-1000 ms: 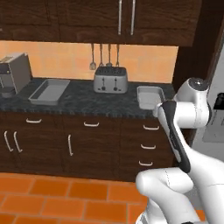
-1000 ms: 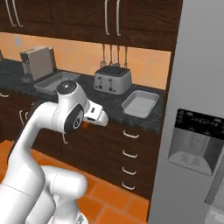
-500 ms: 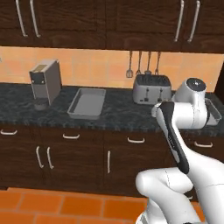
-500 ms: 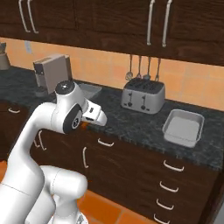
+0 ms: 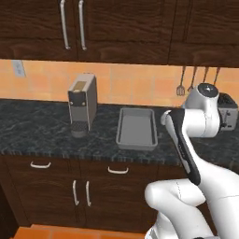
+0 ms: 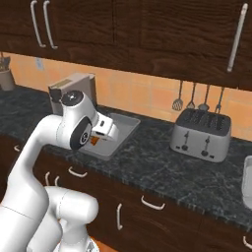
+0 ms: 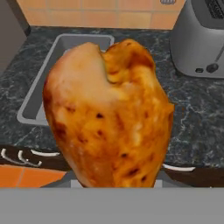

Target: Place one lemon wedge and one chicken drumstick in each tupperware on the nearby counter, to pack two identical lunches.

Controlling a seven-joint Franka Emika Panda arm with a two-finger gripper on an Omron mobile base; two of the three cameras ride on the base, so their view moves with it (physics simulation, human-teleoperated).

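Note:
A large orange-brown chicken drumstick [image 7: 109, 113] looms close in the hand view, and my gripper [image 6: 104, 134] is shut on it. From the right base view the drumstick [image 6: 94, 141] shows as a small orange bit under the hand, at the near edge of a light-grey tupperware [image 6: 124, 121]. That tupperware [image 5: 136, 130] lies empty on the black speckled counter [image 5: 37, 126], just left of my arm. In the hand view its wall [image 7: 57, 57] sits behind the drumstick. A pale rim at the far right edge may be the second tupperware [image 6: 248, 179]. The lemon wedge is out of view.
A steel toaster [image 6: 201, 133] stands to the right of the tupperware, and a grey coffee machine [image 5: 81, 105] to its left. Utensils [image 6: 192, 98] hang on the orange tile wall. Dark drawers with silver handles [image 5: 117, 170] run below the counter.
The whole picture has shifted: the base has driven left along the counter, bringing the coffee machine and left tupperware toward the middle. The gripper still holds the drumstick.

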